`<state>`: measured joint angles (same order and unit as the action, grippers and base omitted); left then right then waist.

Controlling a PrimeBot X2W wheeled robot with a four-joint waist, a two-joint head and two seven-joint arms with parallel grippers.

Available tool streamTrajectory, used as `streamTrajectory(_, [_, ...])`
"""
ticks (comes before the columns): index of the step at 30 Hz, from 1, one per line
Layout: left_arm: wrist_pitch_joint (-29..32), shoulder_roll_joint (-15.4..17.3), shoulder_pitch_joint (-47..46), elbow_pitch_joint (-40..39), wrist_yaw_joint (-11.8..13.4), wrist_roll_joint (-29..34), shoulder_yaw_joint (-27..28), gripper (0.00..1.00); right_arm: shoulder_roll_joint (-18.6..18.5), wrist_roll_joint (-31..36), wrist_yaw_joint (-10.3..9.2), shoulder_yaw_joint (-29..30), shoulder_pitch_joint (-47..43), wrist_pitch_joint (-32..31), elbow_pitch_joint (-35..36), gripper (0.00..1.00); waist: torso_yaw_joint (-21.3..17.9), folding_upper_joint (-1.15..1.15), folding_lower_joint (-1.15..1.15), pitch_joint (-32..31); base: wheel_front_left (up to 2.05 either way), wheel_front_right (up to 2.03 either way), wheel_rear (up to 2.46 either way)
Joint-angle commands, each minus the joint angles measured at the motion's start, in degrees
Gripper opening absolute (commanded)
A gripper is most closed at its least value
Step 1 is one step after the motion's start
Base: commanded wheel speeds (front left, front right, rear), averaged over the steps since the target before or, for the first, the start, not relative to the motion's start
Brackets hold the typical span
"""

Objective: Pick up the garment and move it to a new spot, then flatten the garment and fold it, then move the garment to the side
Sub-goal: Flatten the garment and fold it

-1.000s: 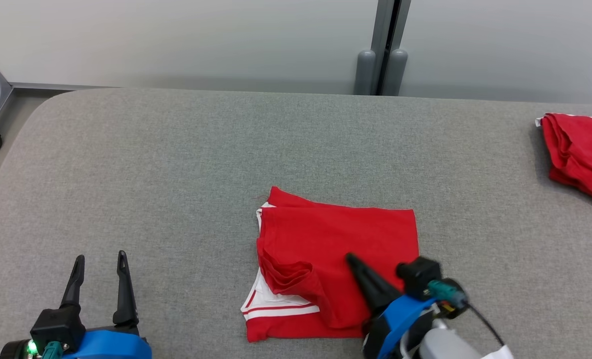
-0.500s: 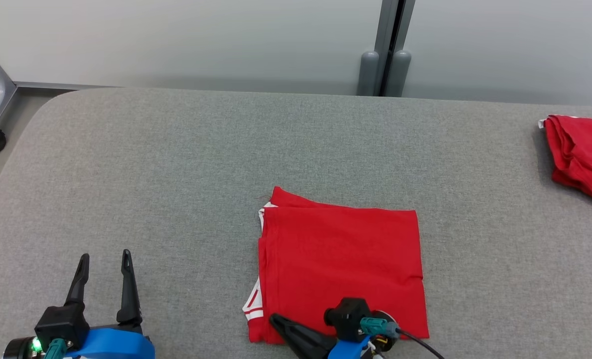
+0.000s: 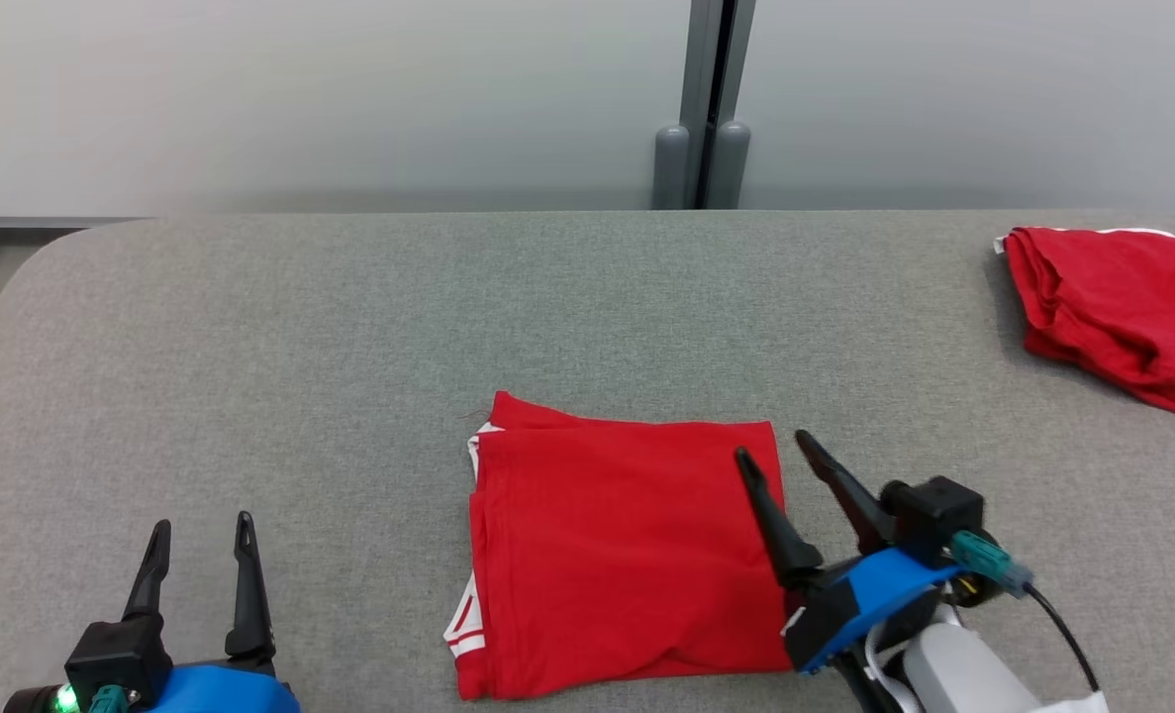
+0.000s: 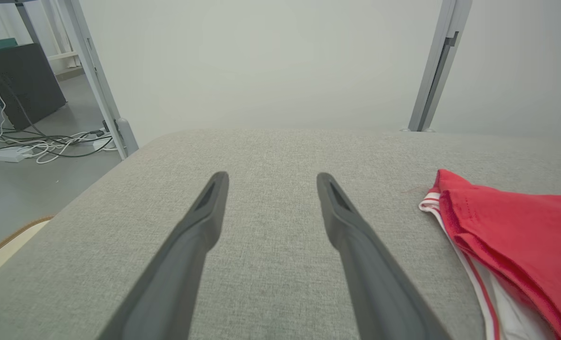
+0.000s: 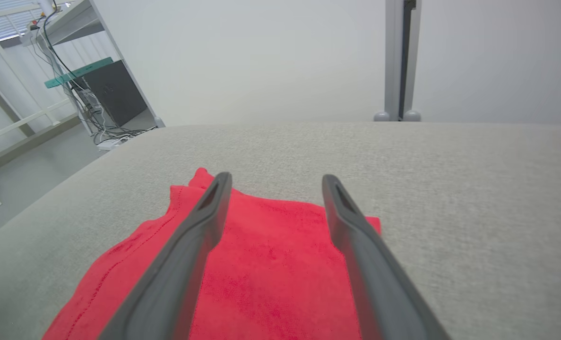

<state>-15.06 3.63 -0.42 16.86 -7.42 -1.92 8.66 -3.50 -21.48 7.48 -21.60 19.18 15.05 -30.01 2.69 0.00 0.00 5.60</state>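
The garment (image 3: pixel 627 555) is red with white trim and lies folded into a rough square near the front middle of the grey table (image 3: pixel 349 347). In the right wrist view the garment (image 5: pixel 261 264) lies flat below and between the fingers. My right gripper (image 3: pixel 773 448) hovers over its right edge, open, with nothing between the fingers. At the lower left my left gripper (image 3: pixel 201 523) stands open and empty, well clear of the cloth. The left wrist view has the garment's left edge (image 4: pixel 512 236) to the right of the left gripper (image 4: pixel 271 177).
A second red garment (image 3: pixel 1122 307) lies bunched at the table's far right edge. A grey post (image 3: pixel 706 99) stands behind the table against a pale wall. Cables and a dark box (image 4: pixel 20 85) sit on the floor off the table's left end.
My right gripper let go of the garment's top layer, which now lies flat, then opened and rose to the right edge. The head camera has shifted, so the scene sits further left and lower.
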Motion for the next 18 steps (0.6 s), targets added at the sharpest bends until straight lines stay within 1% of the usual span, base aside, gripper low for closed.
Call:
streamTrajectory(1, [-0.14, 0.19, 0.23, -0.04, 0.14, 0.37, 0.05, 1.0, -0.33, 2.24, 0.03, 2.9, -2.19, 0.17, 1.21, 1.0, -0.79, 0.0, 0.0, -0.61, 0.0, 0.0, 0.0])
streamTrajectory(4, [-0.14, 0.2, 0.47, -0.09, 0.17, 0.43, 0.01, 1.0, -0.53, 7.13, 0.03, 8.17, -5.59, 0.17, 3.98, 1.0, -1.71, 0.0, 0.0, -1.0, 0.0, 0.0, 0.0])
streamTrajectory(6, [-0.14, 0.19, 0.61, -0.14, 0.2, 0.44, -0.03, 1.0, -0.34, 8.39, 0.03, 11.61, -7.95, 0.17, 5.7, 1.0, -2.19, 0.0, 0.0, -1.36, 0.0, 0.0, 0.0])
streamTrajectory(9, [-0.14, 0.13, 1.11, 0.0, 0.33, 0.41, 0.01, 1.0, 0.19, 10.12, 0.03, 15.13, -11.15, 0.17, 7.83, 1.0, -2.76, 0.0, 0.0, -2.19, 0.0, 0.0, 0.0])
streamTrajectory(12, [-0.14, 0.1, 1.53, 0.14, 0.43, 0.56, 0.01, 1.0, 0.48, 11.01, 0.03, 16.92, -13.87, 0.18, 8.96, 1.0, -3.29, 0.0, 0.0, -3.01, 0.0, 0.0, 0.0])
streamTrajectory(18, [-0.14, 0.16, 2.45, 0.84, 0.36, 0.85, -0.4, 1.0, 0.58, 11.5, 0.03, 17.37, -16.69, 0.18, 9.27, 1.0, -3.47, 0.0, 0.0, -4.35, 0.0, 0.0, 0.0])
